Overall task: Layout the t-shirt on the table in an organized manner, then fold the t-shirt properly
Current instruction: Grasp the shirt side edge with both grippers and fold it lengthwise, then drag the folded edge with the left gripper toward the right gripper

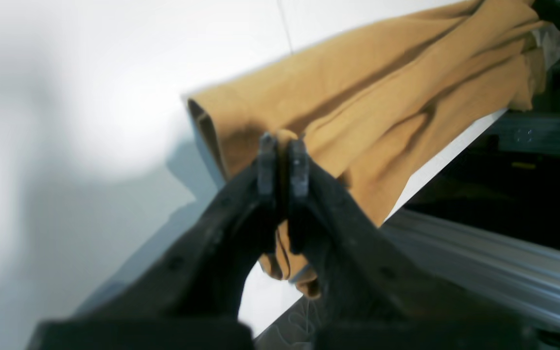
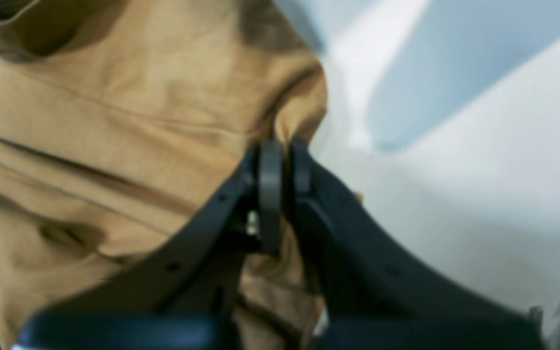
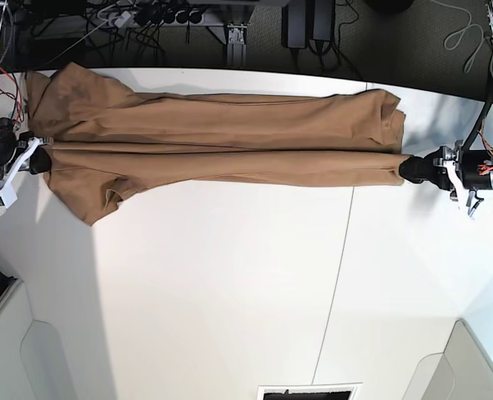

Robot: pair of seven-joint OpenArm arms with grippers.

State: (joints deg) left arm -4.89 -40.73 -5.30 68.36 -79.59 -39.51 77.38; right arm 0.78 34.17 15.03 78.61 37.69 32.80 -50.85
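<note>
The tan-brown t-shirt [image 3: 229, 133] is stretched taut in a long band across the far part of the white table [image 3: 229, 292]. My left gripper [image 3: 409, 169] pinches its end on the right of the base view. In the left wrist view my left gripper [image 1: 282, 146] is shut on a fold of the t-shirt [image 1: 382, 97], which trails toward the table edge [image 1: 445, 155]. My right gripper [image 3: 39, 158] holds the other end, where a sleeve hangs loose. My right gripper [image 2: 285, 150] is shut on bunched cloth of the t-shirt [image 2: 114, 121].
A thin dark seam [image 3: 342, 250] runs across the tabletop. Cables and a power strip [image 3: 146, 17] lie beyond the far edge. Grey rounded panels stand at the near left [image 3: 29, 358] and near right [image 3: 471, 367]. A metal rail [image 1: 479, 262] runs beside the table.
</note>
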